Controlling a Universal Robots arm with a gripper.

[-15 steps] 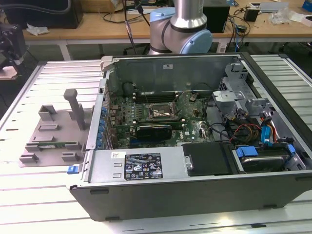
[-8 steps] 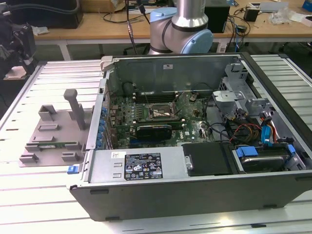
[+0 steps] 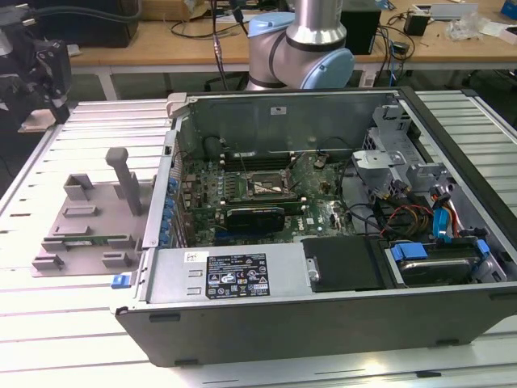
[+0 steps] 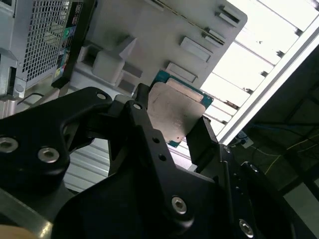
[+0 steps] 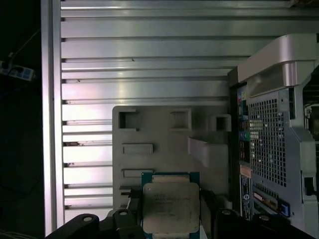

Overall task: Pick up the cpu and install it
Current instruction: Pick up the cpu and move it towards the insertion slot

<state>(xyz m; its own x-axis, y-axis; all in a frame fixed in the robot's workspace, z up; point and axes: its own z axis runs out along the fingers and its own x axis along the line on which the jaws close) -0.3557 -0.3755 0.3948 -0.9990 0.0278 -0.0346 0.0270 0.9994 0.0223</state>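
Observation:
The cpu is a flat square chip with a pale metal top on a green-edged board. My gripper is shut on it, one black finger on each side. The second wrist view shows the cpu held between the fingers, lifted clear above the grey plastic tray. In the first wrist view the tray lies under and beyond the chip. The open computer case shows its motherboard, with a square socket frame near the middle.
The grey tray with upright posts lies on the slatted metal table at the exterior view's left, beside the case. A long black card sits below the socket. Cables and drive bays crowd the case's right side. The arm's base stands behind the case.

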